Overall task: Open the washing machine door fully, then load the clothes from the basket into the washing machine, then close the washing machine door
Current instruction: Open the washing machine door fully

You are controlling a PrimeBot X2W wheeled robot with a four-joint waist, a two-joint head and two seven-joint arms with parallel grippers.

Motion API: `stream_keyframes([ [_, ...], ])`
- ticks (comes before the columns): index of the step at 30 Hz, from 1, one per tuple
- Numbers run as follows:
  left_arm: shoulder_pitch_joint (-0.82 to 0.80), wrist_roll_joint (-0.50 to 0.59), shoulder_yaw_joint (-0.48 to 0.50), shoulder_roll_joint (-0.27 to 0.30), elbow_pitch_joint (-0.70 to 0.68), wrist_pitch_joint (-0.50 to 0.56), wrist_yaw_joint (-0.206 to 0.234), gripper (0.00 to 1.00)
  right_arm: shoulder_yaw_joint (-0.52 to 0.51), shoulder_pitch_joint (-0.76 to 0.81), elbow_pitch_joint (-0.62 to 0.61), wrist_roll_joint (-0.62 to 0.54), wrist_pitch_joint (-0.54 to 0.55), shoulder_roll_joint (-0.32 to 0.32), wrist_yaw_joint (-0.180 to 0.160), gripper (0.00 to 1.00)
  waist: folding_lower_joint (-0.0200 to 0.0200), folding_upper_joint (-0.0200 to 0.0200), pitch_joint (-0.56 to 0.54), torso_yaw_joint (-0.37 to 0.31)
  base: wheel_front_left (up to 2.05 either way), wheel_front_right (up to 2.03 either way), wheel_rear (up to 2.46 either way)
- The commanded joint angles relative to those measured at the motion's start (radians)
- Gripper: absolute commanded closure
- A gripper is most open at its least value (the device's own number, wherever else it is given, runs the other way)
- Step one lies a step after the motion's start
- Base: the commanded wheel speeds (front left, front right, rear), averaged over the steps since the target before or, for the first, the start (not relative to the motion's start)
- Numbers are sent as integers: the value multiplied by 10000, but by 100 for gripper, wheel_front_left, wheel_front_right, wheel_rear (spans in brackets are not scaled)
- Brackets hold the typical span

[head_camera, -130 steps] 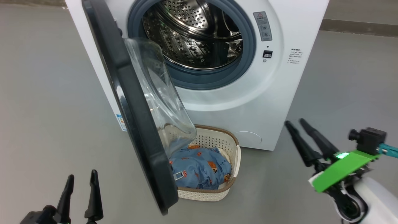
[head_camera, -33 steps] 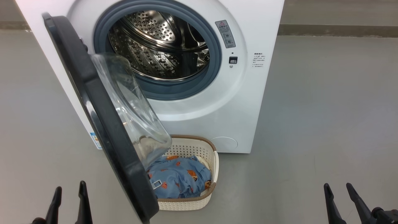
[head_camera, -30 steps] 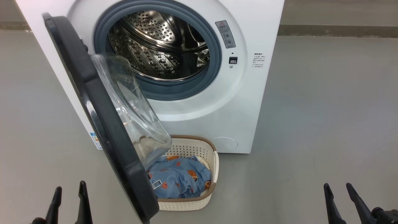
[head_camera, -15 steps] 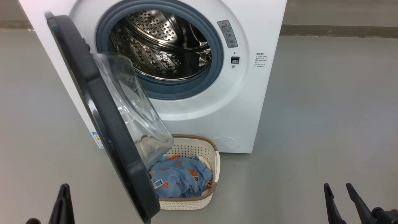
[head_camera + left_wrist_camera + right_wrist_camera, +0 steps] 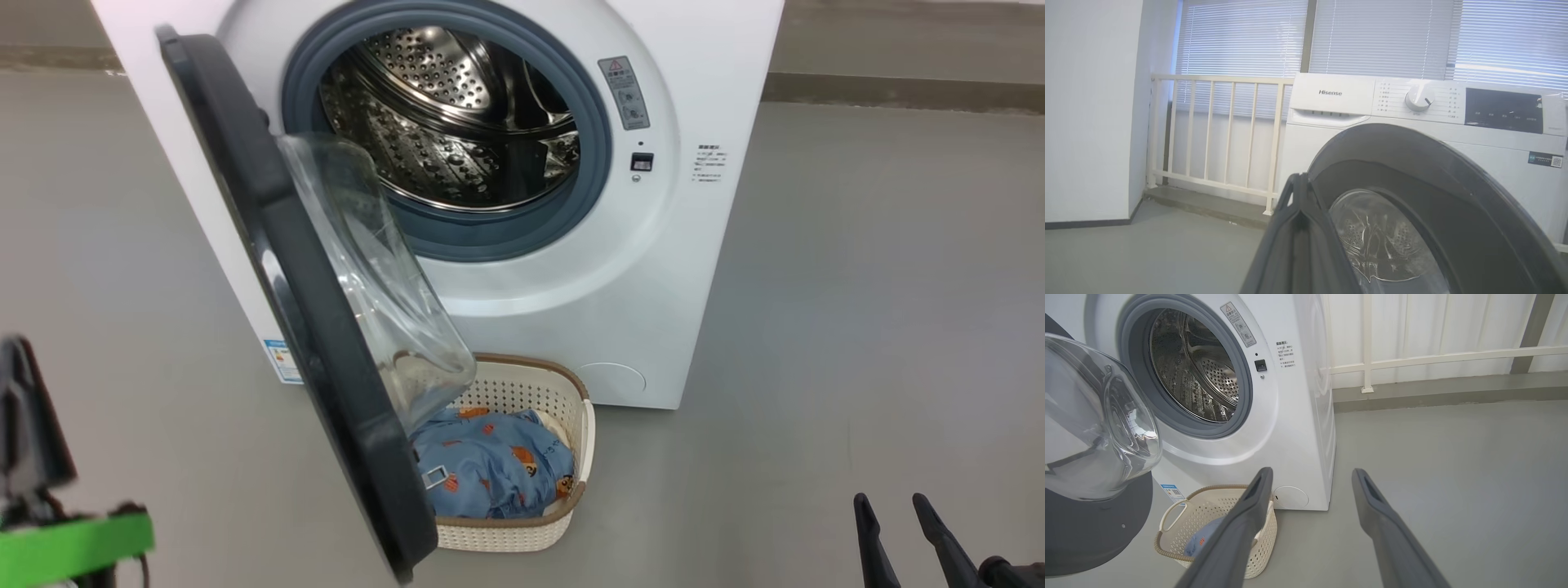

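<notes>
My left tool (image 5: 1296, 181) has just clenched empty and lifted, left of the washing machine (image 5: 571, 310), facing the half-open washing machine door (image 5: 310, 310): likely a push to swing it wide. My right tool (image 5: 1311, 470) stays released. The clothes (image 5: 490, 465) wait in the basket (image 5: 584, 425) at the washing machine's foot.

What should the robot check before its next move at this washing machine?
1. Door fully open: not ok; it stands partway and overhangs the basket.
2. Left gripper set to push: ok; jaws shut, well left of the door.
3. Left gripper touching the door: no.
4. Right gripper out of the way: ok; jaws open and empty, well apart from the door.
5. Drum free for loading: ok; no cloth seen in it.
6. Clothes in the basket: ok, though the door covers part of it.
</notes>
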Motion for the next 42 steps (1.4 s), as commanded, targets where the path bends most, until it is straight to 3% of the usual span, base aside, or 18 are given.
stream_keyframes([
  [1,-731,205,262,469,-560,-27,-14,100,144,-90,-246,-164,-120,-86,16,0,0,-1,-62,129,0,0,0],
  [7,-2035,359,-514,556,-2300,1234,218,100,96,-24,-252,-172,-120,73,16,0,0,-1,-124,357,0,0,0],
  [11,-2280,197,-2002,149,-3295,2201,349,100,56,-9,-258,-147,-120,149,16,0,0,-1,-72,510,0,0,0],
  [15,-1821,-296,-3755,-69,-3594,2722,922,100,87,-23,-248,-143,-120,197,16,0,0,-1,-3,604,0,0,0],
  [23,-912,-1096,-5873,-107,-2998,2844,1941,100,85,-46,-217,-139,-120,141,16,0,0,-1,155,816,0,0,0],
  [42,-481,-1806,-7464,-109,-903,3094,2409,100,253,-140,-147,-101,-120,33,16,0,0,-1,421,1043,0,0,0],
])
